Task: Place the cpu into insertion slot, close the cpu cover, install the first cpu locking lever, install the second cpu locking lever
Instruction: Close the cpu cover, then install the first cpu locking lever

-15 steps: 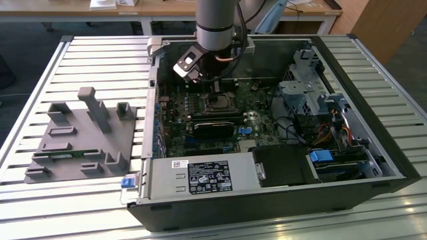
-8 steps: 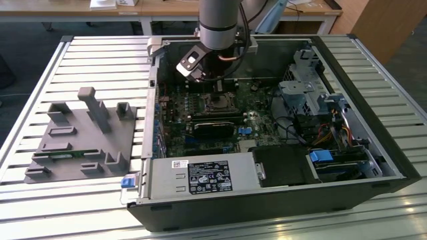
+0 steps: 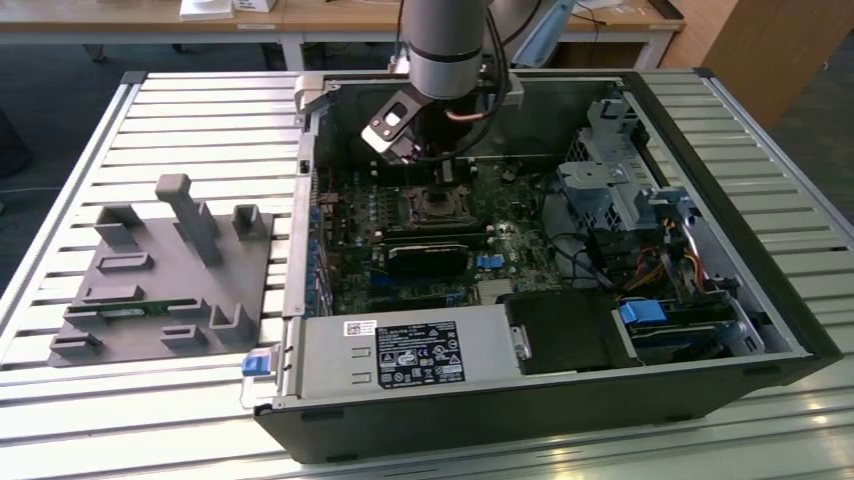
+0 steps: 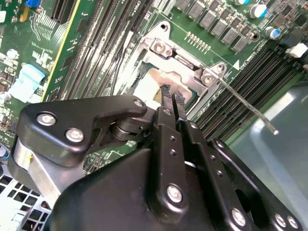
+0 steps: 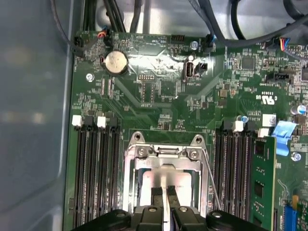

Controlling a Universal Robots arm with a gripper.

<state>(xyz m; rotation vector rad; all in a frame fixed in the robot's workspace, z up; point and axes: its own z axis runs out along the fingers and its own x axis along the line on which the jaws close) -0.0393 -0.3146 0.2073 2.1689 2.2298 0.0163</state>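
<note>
The cpu lies in the insertion slot on the green motherboard, its silver top showing through the window of the cpu cover. The cover's silver frame lies flat over the chip. One thin wire locking lever sticks up and away from the socket's corner, and it runs along the cover's side in the first wrist view. My gripper hovers just above the chip with its black fingertips nearly together. In the exterior view the gripper reaches down into the open case.
Black memory slots flank the socket on both sides. A green memory module sits near the socket, with a power supply at the case front and a drive cage on the exterior view's right. A grey fixture lies outside the case.
</note>
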